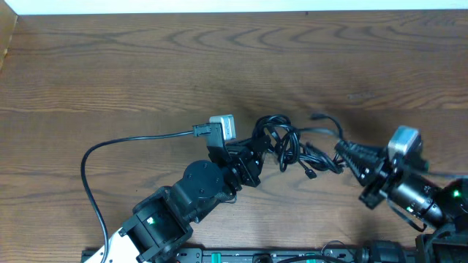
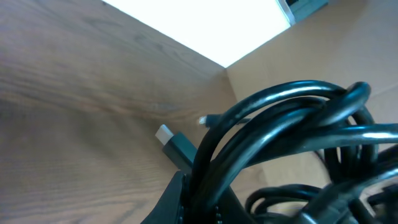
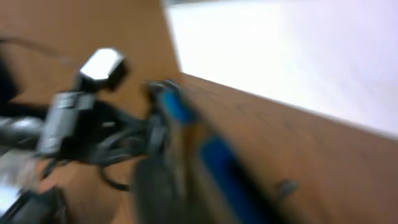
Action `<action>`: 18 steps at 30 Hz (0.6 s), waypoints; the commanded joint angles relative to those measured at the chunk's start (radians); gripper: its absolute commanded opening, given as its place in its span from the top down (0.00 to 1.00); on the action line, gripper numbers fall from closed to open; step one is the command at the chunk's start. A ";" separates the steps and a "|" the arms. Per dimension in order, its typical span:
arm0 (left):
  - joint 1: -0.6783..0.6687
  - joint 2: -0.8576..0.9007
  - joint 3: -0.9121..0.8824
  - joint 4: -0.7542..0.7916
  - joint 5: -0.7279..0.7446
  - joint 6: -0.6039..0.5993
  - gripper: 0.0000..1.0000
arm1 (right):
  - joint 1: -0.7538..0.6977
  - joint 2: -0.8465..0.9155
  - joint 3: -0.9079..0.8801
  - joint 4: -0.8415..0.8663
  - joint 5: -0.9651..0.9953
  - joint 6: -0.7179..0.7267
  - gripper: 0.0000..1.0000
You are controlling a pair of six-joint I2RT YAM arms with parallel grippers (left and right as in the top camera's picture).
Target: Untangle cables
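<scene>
The cables (image 1: 281, 145) hang bunched above the counter (image 1: 146, 66); the left claw (image 1: 254, 152) seems clenched on one side, likely anchoring them; the right claw (image 1: 342, 152) sits by the loose ends, its grip impossible to tell.

From overhead the light is even and soft, coming from above, and the picture is sharp: the wood grain of the bench (image 1: 146, 73) reads clearly all around the cables (image 1: 281, 146). Those cables throw only faint, short shadows just beside themselves. Far beyond them, a white strip (image 1: 219, 6) along the bench's edge is overexposed. In the left wrist view the cables loom close and slightly soft, with long glossy highlights along their curves. The white area (image 2: 199, 25) up and left of them is blown out, without detail. The right wrist view is heavily motion-blurred: every outline near the cables smears diagonally, and the bright surface beyond them is washed out.
</scene>
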 commanded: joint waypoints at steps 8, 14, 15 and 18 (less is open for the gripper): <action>0.015 -0.021 0.008 0.053 -0.037 0.069 0.93 | -0.002 -0.010 0.013 -0.194 0.340 0.148 0.98; 0.015 -0.034 0.008 0.212 0.166 0.381 0.92 | -0.002 -0.010 0.013 -0.297 0.352 0.147 0.97; 0.015 -0.034 0.008 0.246 0.221 0.448 0.92 | -0.002 -0.010 0.013 -0.309 0.352 0.144 0.96; 0.015 -0.034 0.008 0.286 0.291 0.531 0.93 | -0.002 -0.010 0.013 -0.326 0.352 0.144 0.88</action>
